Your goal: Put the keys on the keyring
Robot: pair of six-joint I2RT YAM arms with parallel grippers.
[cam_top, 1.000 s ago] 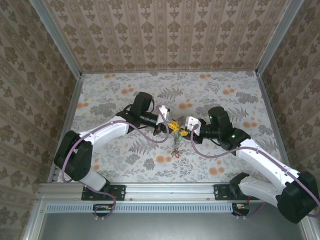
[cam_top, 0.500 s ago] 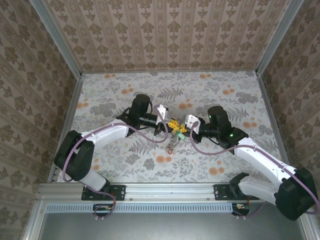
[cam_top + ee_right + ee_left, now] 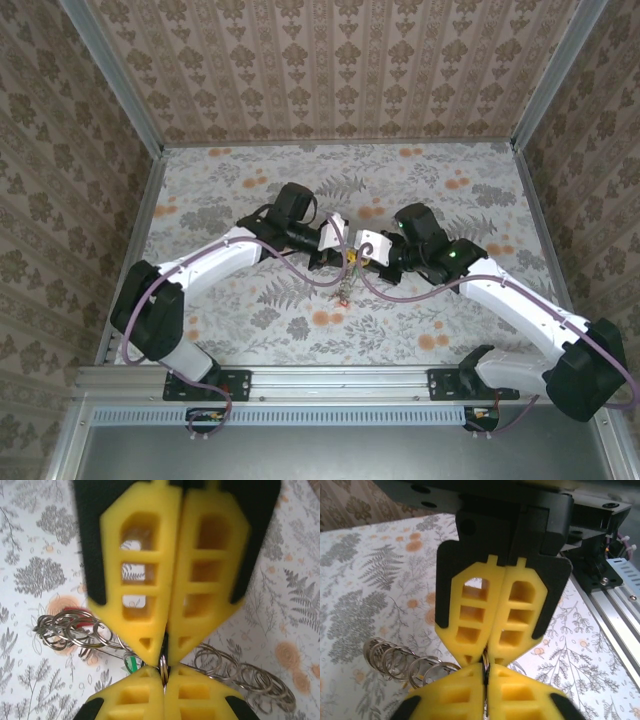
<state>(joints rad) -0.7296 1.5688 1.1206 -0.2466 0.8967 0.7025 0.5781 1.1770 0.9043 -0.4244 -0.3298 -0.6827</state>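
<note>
left fingers and right fingers meet tip to tip, both clamped on the keyring. a green key is just beside them.

We take this for a robot test cell: patterned panels wall in a floral-covered table, with an aluminium rail at its near edge.

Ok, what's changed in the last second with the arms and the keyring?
Both arms swung inward, so the left gripper and right gripper now meet tip to tip. The right gripper closed onto the keyring, which the left gripper stays shut on. The keys still dangle beneath.
</note>
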